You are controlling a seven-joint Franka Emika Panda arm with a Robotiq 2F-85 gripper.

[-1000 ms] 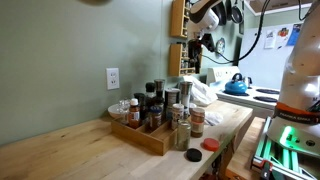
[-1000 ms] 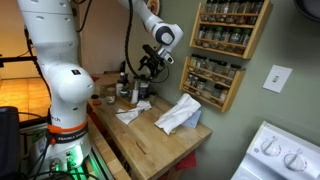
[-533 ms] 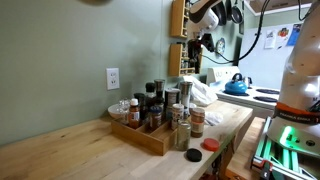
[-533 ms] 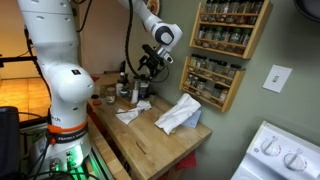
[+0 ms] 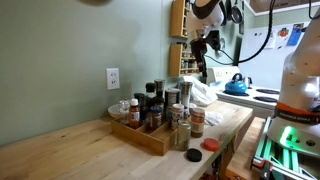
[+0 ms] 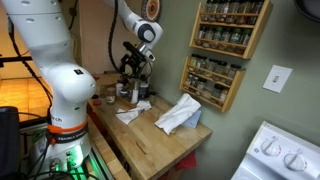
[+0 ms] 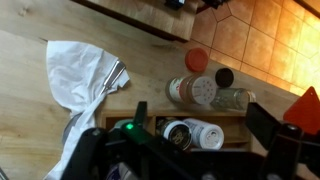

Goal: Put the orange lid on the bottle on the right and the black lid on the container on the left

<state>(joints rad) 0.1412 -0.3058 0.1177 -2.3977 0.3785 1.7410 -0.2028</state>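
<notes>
- Orange lid (image 5: 210,144) lay flat on the bench (image 5: 60,150) near the front edge, axis vertical, beside the black lid (image 5: 194,155).
- Bottle (image 5: 197,122) stood upright just behind.
- Hand (image 5: 202,62) hovered high above, fingers spread, empty.
- Only the wrist view looked down on both lids and the bottle's top.

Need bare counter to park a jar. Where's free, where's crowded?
Biggest free patch: the bare counter past the wooden tray, on its side away from the lids. Also bare wood on the camera side of the white cloth. Crowded: the tray, and the edge beside it holding the orange lid, black lid and bottle.
</notes>
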